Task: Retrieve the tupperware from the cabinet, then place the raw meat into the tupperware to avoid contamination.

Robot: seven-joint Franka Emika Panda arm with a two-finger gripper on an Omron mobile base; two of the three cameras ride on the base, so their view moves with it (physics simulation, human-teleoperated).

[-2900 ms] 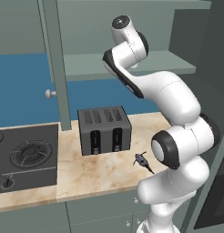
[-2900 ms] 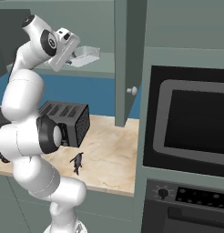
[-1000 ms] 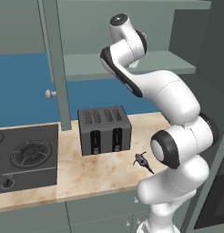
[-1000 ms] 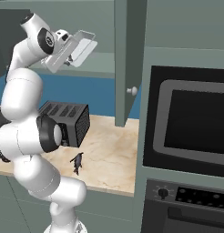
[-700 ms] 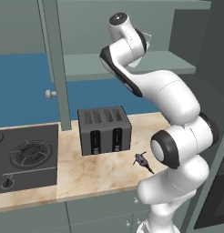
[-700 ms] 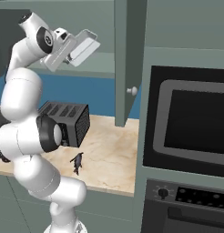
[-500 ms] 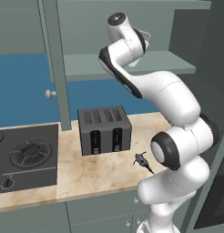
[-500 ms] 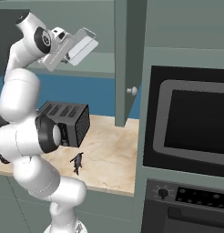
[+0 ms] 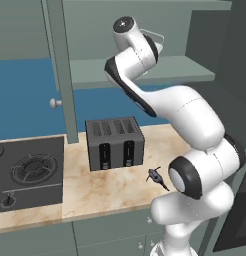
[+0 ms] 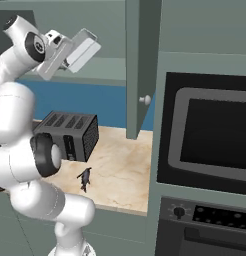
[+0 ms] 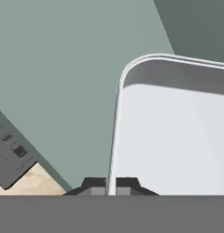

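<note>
Reaching up from the lower right of the left base view, the white arm ends at the open tall grey-green wall cabinet [image 9: 145, 70], where a corner of one pale translucent tupperware box [image 9: 156, 38] shows behind the wrist, above the single grey-green shelf [image 9: 185, 67]. One round pale knob [image 9: 55, 103] sits on the door edge at left. On the beige marbled desk [image 9: 110, 187] stands one boxy dark grey four-slot toaster [image 9: 114, 143], and near its front right corner, apart from it, lies one tiny dark grey lump of raw meat [image 9: 156, 176] with a thin dark stem. A black hob [image 9: 27, 172] with one burner in full sight lies at left. No writing can be read.

In the right base view the jaws [image 10: 70, 59] are pressed together, pinching the lower wall of the tupperware box [image 10: 85, 47], which is held tilted in the air in front of the cabinet shelf [image 10: 102, 70]. The raw meat [image 10: 85, 178] lies on the desk [image 10: 120, 170] below, in front of the toaster [image 10: 70, 135]. One black microwave [image 10: 215, 132] fills the right side, above a black oven with one round dial [image 10: 179, 211]; its panel marks are too small to read.

In the hand view the two dark fingertips [image 11: 94, 185] clamp the thin rim of the tupperware [image 11: 173, 132], whose pale inside spreads to the right. Grey-green cabinet surface [image 11: 54, 68] lies behind, with a corner of the toaster [image 11: 11, 154] and a sliver of desk [image 11: 34, 182] at lower left.
</note>
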